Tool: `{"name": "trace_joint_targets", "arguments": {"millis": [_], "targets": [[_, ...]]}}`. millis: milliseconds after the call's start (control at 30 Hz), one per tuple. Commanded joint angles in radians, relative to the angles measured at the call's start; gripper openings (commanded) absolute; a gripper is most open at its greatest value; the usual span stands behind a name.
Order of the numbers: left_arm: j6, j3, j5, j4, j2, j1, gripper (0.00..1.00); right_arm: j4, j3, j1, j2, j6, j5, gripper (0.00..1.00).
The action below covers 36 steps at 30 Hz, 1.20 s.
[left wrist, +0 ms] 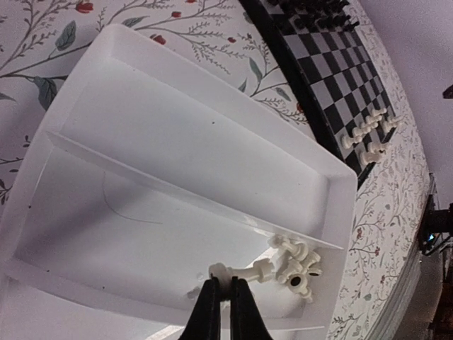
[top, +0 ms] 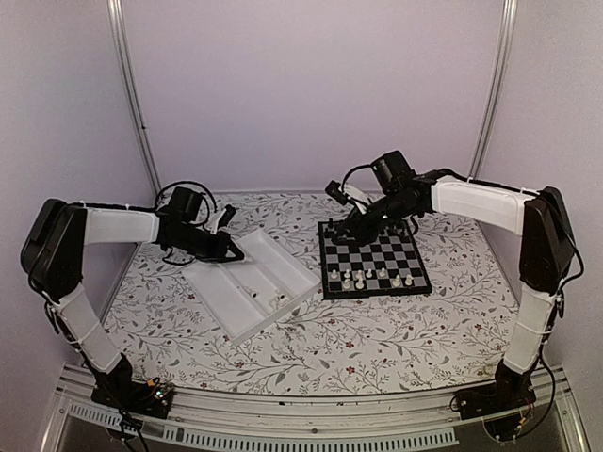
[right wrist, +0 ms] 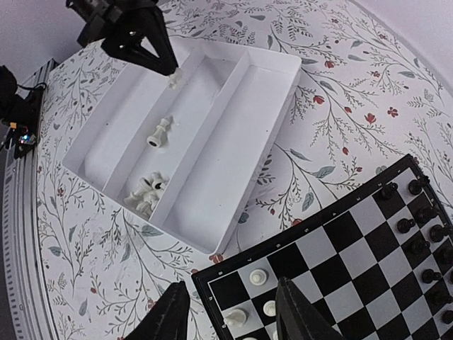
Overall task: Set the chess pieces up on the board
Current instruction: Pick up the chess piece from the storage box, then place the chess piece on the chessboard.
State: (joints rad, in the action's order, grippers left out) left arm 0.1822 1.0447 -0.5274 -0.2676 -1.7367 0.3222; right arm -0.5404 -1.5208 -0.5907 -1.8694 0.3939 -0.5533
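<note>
The board (top: 377, 256) lies right of centre, with black chessmen on its far rows and several white chess pieces (top: 375, 278) on its near rows. My left gripper (left wrist: 225, 301) is shut on a small white chess piece (left wrist: 224, 275) over the tray's middle compartment; it also shows in the top view (top: 229, 250). Another white piece (right wrist: 159, 133) lies loose just beyond it. A pile of white pieces (left wrist: 297, 268) sits in that compartment's corner. My right gripper (right wrist: 233, 319) is open and empty above the board's corner (right wrist: 212, 283), over three white pieces (right wrist: 258, 276).
The white compartmented tray (top: 268, 264) lies tilted left of the board on the flowered tablecloth; its other compartments (right wrist: 212, 127) hold nothing. Black chessmen (right wrist: 417, 227) line the board's far side. The booth's walls and metal rails close in the back and sides.
</note>
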Motion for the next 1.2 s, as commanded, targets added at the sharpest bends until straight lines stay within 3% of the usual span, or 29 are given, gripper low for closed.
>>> {"name": "trace_joint_targets", "arguments": {"millis": [0, 233, 500, 1167], "targets": [[0.155, -0.049, -0.141, 0.198, 0.055, -0.007, 0.03, 0.123, -0.094, -0.018, -0.083, -0.211, 0.022, 0.45], [0.265, -0.067, -0.198, 0.309, 0.082, -0.006, 0.03, 0.151, -0.331, -0.133, -0.271, -0.292, -0.025, 0.44], [0.305, -0.092, -0.231, 0.355, 0.088, 0.001, 0.04, 0.15, -0.541, -0.184, -0.461, -0.388, -0.092, 0.46], [0.329, -0.094, -0.261, 0.383, 0.066, 0.024, 0.05, 0.201, -0.568, -0.212, -0.518, -0.472, -0.139, 0.38]]}}
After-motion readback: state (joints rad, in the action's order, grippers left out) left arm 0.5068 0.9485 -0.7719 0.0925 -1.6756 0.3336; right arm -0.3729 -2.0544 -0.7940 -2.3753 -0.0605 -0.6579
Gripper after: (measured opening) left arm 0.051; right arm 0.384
